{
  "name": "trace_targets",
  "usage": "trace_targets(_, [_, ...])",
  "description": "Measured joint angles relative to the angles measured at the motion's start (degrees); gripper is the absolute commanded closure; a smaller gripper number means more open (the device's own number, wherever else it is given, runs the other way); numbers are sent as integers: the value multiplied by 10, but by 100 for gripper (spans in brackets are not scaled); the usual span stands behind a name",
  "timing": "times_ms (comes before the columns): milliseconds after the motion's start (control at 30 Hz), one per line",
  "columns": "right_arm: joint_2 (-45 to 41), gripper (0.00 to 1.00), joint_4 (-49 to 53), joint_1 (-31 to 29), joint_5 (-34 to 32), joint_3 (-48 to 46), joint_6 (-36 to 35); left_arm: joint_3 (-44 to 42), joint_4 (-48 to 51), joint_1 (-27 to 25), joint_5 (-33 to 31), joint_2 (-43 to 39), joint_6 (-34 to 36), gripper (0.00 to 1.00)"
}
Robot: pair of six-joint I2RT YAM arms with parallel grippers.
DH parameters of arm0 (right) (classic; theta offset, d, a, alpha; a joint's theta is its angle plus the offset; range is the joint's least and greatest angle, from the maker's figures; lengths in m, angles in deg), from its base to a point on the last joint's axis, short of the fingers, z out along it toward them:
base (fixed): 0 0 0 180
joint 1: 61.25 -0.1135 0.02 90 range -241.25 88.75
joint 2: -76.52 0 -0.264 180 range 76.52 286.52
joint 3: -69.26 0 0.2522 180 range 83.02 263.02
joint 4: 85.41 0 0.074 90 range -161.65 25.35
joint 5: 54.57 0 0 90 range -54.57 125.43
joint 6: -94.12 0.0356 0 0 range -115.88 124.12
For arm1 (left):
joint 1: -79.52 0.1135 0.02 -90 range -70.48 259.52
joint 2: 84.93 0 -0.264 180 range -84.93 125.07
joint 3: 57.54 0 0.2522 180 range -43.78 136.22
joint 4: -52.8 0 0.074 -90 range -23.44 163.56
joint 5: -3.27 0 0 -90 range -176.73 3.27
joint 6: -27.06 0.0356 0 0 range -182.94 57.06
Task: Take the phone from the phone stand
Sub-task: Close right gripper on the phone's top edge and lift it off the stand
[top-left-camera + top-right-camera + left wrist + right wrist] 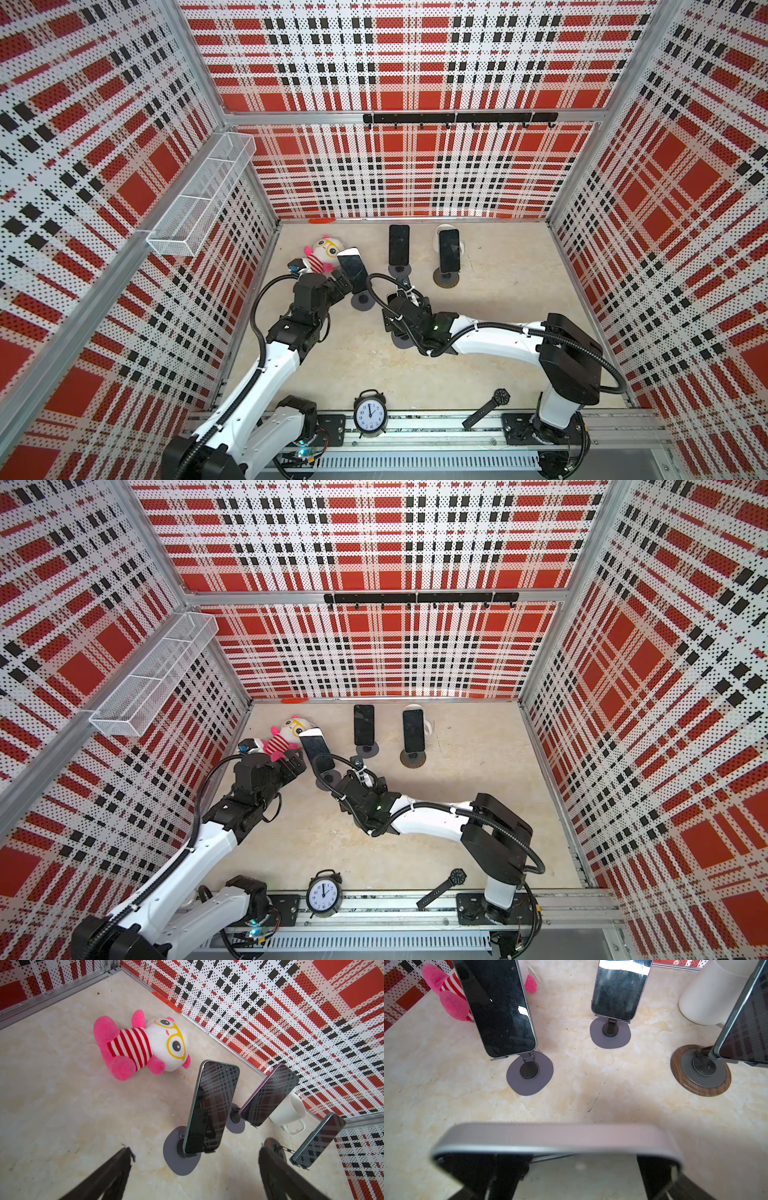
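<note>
Several dark-screened phones lean on round stands. My right gripper hangs over the nearest one, hiding it in both top views. In the right wrist view that phone's silver top edge crosses close in front. My right gripper has a finger at each side of it, tips hidden behind the edge, so contact is unclear. Its grey stand base shows below the wrist. My left gripper is open and empty, just left of the leftmost phone on a grey stand.
Two more phones stand at the back, the right one on a wood-rimmed base before a white mug. A pink plush toy lies back left. An alarm clock and wristwatch sit at the front rail.
</note>
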Motion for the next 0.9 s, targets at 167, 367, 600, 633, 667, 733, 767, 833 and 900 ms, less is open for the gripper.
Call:
trace_targets(167, [7,16,-5,0,11,0,-2,-7,-14,-2,11,-13,0,2])
trace_targets(367, [9,21,-6,0,21,0,-4,-14,-19,-3,14,-27,-2,2])
trace_targets(600, [9,31,-8,0,21,0,-10,-17,-22,-3,14,-27,-9,2])
trace_targets(633, [9,31,-9,0,21,0,-10,-17,-23,-3,14,-27,-10,2])
trace_targets(667, [9,31,-9,0,21,0,-10,-17,-24,-4,14,-27,-11,2])
trace_targets(733, [9,31,-9,0,21,0,-10,-17,-25,-4,14,-25,-13,2])
trace_targets(767, [9,31,-9,0,21,0,-10,-17,-25,-4,14,-24,-13,2])
trace_targets(833, [9,31,-9,0,21,0,-10,-17,-25,-5,14,-24,-14,2])
trace_targets(900, [9,30,-9,0,21,0,-10,-17,-26,-6,14,-24,-15,2])
